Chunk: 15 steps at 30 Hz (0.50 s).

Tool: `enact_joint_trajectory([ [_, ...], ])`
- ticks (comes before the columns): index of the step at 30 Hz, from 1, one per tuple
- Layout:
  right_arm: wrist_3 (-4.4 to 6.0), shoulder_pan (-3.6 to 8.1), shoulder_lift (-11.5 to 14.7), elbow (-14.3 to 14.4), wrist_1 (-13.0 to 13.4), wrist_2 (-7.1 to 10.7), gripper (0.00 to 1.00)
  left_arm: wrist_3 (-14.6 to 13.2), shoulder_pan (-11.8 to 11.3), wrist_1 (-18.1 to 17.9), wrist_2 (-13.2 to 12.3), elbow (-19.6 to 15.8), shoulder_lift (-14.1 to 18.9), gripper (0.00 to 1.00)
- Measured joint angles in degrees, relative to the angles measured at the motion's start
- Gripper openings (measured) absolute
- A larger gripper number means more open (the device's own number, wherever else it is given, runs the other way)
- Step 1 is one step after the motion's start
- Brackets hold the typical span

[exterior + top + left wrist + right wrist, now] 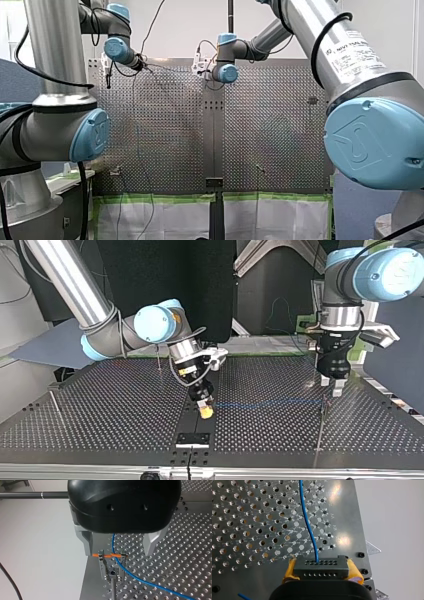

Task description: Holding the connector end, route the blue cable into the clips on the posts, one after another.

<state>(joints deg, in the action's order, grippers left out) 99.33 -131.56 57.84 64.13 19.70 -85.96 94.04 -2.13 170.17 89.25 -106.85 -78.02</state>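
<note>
The connector point(321, 567) sits clamped in my right gripper point(322, 572)

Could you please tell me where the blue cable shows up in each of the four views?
Front view: cannot be made out.
Top view: the blue cable runs level from my right hand to the clip below my left hand.
Left wrist view: crossing that clip.
Right wrist view: running ahead from the connector.
Shared landmark: the perforated table.
</note>
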Motion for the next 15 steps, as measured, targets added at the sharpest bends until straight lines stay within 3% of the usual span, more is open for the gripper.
enact_joint_trajectory([
  [15,-0.01,0.12,-0.2,0.0,0.0,0.0,0.0,0.9,0.1,0.2,-0.7,0.1,0.0,1.0],
])
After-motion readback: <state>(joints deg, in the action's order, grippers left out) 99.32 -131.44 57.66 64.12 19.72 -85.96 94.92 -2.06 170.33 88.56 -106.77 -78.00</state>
